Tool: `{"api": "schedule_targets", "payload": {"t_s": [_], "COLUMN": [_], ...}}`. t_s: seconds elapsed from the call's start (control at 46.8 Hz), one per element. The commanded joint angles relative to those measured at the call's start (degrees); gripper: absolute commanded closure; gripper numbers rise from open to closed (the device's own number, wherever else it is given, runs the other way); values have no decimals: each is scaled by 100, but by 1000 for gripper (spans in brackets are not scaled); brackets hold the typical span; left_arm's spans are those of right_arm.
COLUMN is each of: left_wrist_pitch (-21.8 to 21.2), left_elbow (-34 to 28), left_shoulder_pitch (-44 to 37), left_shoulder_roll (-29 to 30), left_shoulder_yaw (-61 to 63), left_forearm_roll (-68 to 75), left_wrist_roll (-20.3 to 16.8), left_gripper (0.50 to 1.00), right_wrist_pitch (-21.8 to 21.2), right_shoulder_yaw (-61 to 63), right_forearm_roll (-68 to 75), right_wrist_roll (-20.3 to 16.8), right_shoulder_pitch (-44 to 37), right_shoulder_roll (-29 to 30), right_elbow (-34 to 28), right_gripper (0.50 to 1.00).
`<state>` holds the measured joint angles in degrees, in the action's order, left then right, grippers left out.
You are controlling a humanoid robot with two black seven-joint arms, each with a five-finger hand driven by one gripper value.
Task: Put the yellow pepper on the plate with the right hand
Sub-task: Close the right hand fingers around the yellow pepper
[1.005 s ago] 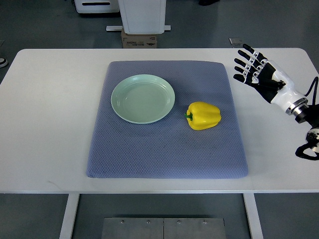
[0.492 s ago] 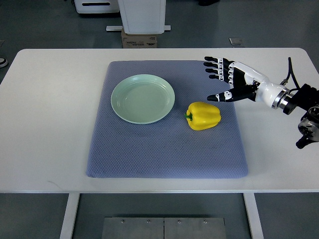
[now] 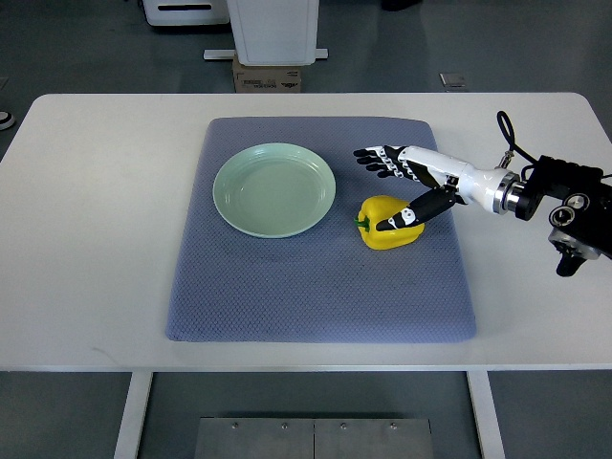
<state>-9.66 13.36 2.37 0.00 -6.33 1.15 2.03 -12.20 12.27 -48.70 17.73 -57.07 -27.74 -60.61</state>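
Straddling yellow pepper (image 3: pixel 390 223), right hand (image 3: pixel 402 182) splayed, nothing grasped: thumb over top, fingers (image 3: pixel 376 160) behind, ready to clamp; plate (image 3: pixel 274 189) waits nearby.

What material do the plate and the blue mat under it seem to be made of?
The plate looks like glazed ceramic or hard plastic: pale green, smooth, with a soft sheen. The blue mat looks like woven fabric or textured foam: matte, with a fine dotted weave and rounded corners.

Glossy smooth yellow bell pepper (image 3: pixel 390 223); pale green round plate (image 3: pixel 274 189), smooth with slight sheen; blue-grey woven cloth mat (image 3: pixel 320 277), matt, dimpled texture; white smooth matt surface (image 3: pixel 96 229); black-and-white hard plastic right hand (image 3: pixel 406 182).
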Motion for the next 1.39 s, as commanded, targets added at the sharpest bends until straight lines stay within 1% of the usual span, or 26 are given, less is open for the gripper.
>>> {"api": "schedule_targets", "payload": {"t_s": [0.0, 0.086, 0.299, 0.535, 0.727, 0.834, 1.005, 1.048, 1.112, 1.369], "left_wrist_pitch": [-1, -1, -1, -1, -1, -1, -1, -1, -1, -1], "left_elbow": [0, 0, 0, 0, 0, 0, 0, 0, 0, 0], "left_shoulder_pitch": [0, 0, 0, 0, 0, 0, 0, 0, 0, 0], "left_shoulder_roll": [0, 0, 0, 0, 0, 0, 0, 0, 0, 0], "left_shoulder_yaw": [0, 0, 0, 0, 0, 0, 0, 0, 0, 0], "left_forearm_roll": [-1, -1, -1, 8, -1, -1, -1, -1, -1, -1], "left_wrist_roll": [0, 0, 0, 0, 0, 0, 0, 0, 0, 0], "left_gripper": [500, 500, 500, 500, 500, 500, 500, 500, 500, 500], "right_wrist_pitch": [208, 314, 367, 385, 674, 701, 710, 710, 710, 710], "right_shoulder_yaw": [-207, -400, -576, -813, -1051, -1077, -1095, -1095, -1095, -1104], "right_forearm_roll": [-8, -34, -210, -306, -342, -342, -368, -394, -412, -465], "right_wrist_roll": [20, 64, 73, 73, 73, 73, 73, 73, 73, 73], "right_shoulder_pitch": [-112, -173, -226, -252, -252, -261, -252, -252, -252, -244], "right_shoulder_roll": [14, 23, 32, 67, 146, 198, 216, 234, 251, 348], "right_elbow": [14, 23, 31, 84, 137, 154, 207, 233, 295, 506], "right_gripper": [551, 551, 553, 576, 582, 592, 634, 657, 676, 701]}}
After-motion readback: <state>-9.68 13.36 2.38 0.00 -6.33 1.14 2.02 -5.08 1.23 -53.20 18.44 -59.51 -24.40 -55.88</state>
